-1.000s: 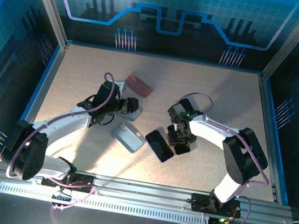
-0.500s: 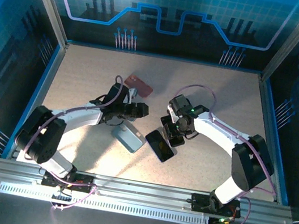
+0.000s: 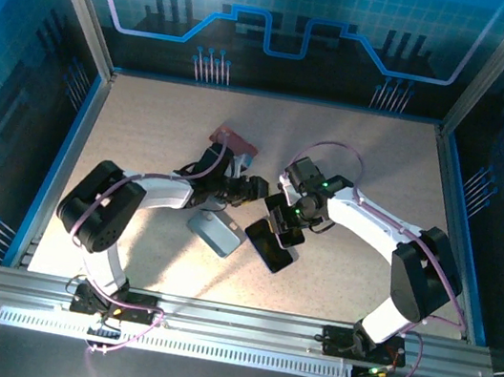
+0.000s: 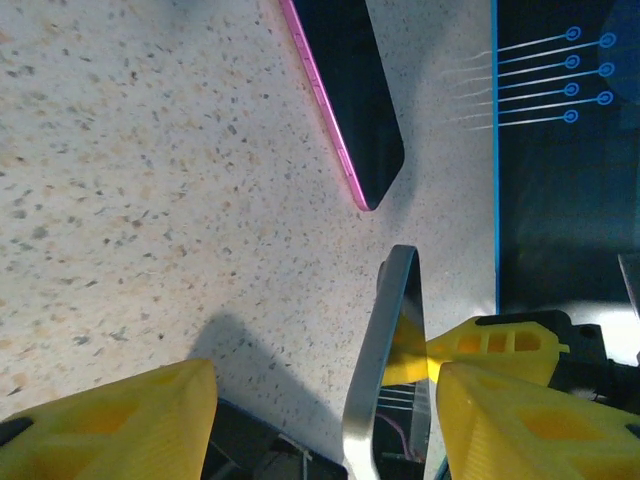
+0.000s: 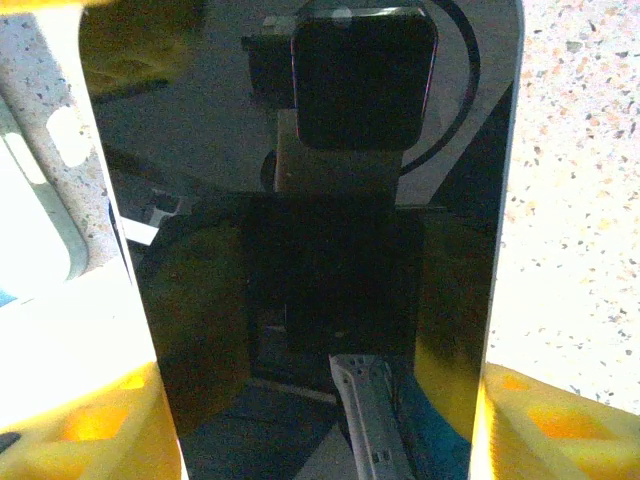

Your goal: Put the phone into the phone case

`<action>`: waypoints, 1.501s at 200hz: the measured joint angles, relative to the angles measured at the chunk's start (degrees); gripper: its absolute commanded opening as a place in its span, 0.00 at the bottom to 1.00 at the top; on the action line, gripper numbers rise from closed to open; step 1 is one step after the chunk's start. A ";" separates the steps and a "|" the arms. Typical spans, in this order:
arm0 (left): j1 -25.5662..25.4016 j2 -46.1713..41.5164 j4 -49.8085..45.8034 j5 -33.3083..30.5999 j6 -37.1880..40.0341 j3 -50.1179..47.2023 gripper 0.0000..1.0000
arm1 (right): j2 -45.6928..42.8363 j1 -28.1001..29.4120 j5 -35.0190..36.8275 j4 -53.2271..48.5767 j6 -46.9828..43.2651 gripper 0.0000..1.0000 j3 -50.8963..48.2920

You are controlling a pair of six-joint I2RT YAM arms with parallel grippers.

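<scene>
Speckled table (image 3: 134, 140): phone (image 5: 320, 250) between right end effector (image 5: 320, 425) fingers (image 5: 70, 425).

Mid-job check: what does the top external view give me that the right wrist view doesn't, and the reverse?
Top external adds both whole arms, the left pincer near centre, and a flat red item farther back. Right wrist adds a close look at the phone, its glossy dark face reflecting, between yellow fingers. Shared: the pale phone case and the speckled table.
</scene>
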 measured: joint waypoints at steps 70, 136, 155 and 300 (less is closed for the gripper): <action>-1.86 1.51 1.53 2.51 -0.61 2.14 0.44 | 0.00 0.00 -0.83 0.44 0.02 0.59 0.11; -1.88 2.54 1.55 3.45 -0.68 2.21 0.37 | 0.00 0.00 -0.90 0.59 0.04 0.59 0.61; -1.88 3.15 1.62 3.85 -0.70 2.21 0.34 | 0.00 0.00 -0.90 0.79 0.04 0.59 0.94; -1.79 3.52 6.49 7.32 -2.69 2.32 0.00 | -1.20 -0.07 -1.03 0.61 1.44 0.83 0.83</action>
